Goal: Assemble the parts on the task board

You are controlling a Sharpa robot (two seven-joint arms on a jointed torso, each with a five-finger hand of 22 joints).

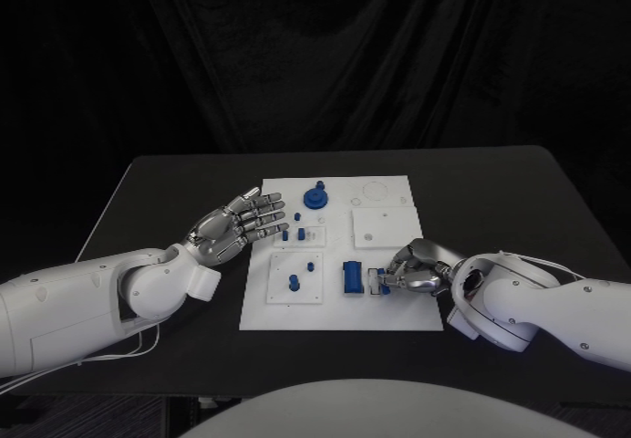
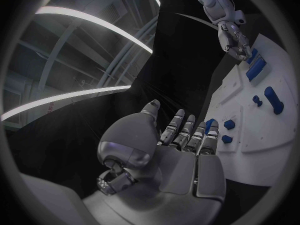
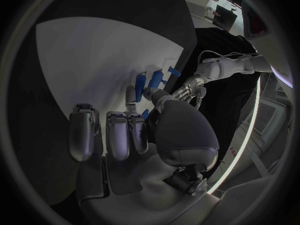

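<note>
The white task board (image 1: 395,315) lies in the middle of the table. My right hand (image 1: 410,269) is held above the board's right side with its fingers curled in, and thumb and forefinger pinch a small blue part (image 1: 381,281) beside a larger blue block (image 1: 353,277). The right wrist view shows that part (image 3: 149,91) between the fingertips. My left hand (image 1: 241,224) hovers at the board's left edge, fingers spread, holding nothing. A round blue knob (image 1: 315,196) stands at the board's far end. Small blue pieces (image 1: 300,235) sit near the left fingertips, and more blue pieces (image 1: 294,281) are on the near-left plate.
A raised white square plate (image 1: 386,226) sits on the board's right side beyond my right hand. The black table (image 1: 526,210) has free surface on both sides of the board. Dark curtains hang behind the table.
</note>
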